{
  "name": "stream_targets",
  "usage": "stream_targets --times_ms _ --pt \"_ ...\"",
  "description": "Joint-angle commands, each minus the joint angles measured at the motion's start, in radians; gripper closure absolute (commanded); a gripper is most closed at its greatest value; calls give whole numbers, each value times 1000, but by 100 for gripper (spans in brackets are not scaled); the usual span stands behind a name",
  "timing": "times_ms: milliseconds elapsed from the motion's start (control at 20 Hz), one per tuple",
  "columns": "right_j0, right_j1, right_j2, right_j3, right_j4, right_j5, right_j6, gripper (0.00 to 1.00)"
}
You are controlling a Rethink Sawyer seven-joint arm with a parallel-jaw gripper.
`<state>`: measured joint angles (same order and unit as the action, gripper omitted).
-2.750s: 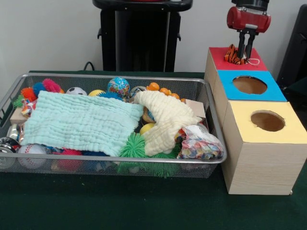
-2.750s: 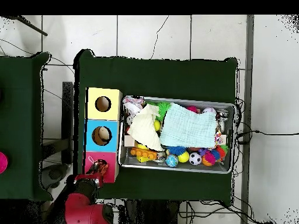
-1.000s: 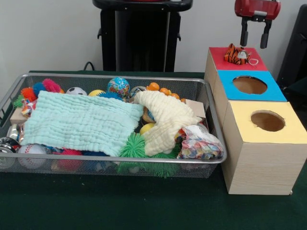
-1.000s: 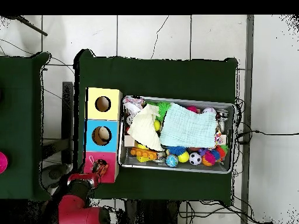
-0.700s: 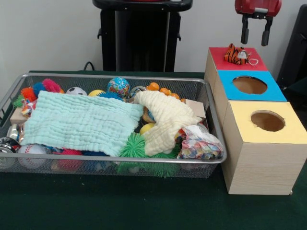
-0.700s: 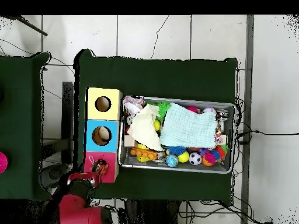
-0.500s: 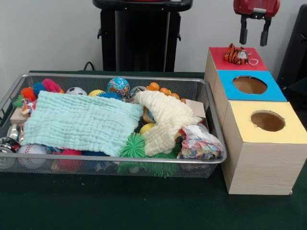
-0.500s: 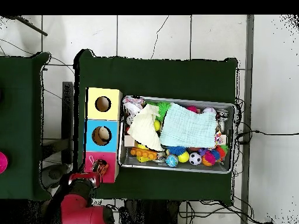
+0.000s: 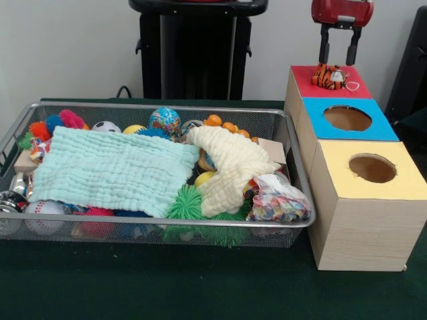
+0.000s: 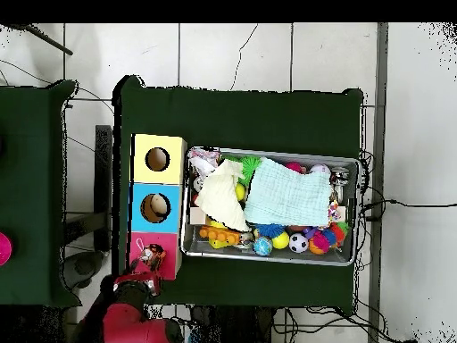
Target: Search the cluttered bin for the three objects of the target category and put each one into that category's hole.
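Tiger toy sits on the red box, over its hole I judge; my gripper hangs above, jaws apart, empty

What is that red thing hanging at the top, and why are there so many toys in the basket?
The red thing is a robot arm's gripper, its two-fingered hand. It is open and holds nothing. One picture looks across the table; the other looks straight down from above. On the dark green table sits a wire basket packed with balls, spiky toys and two cloths, a mint green cloth and a cream cloth. Beside it stand three boxes, with a red top, a blue top and a yellow top. The blue and yellow tops show round holes. A small tiger toy lies on the red top, just below the gripper.
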<state>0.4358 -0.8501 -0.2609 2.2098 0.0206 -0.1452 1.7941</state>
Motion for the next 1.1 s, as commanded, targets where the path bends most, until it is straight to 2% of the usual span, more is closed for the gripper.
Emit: stream_targets --times_ms 50,400,1100 --pt "-10 -2 69 39 -29 16 159 0" --pt "37 -67 47 39 12 117 156 0" --pt "32 -56 55 41 2 98 154 0"
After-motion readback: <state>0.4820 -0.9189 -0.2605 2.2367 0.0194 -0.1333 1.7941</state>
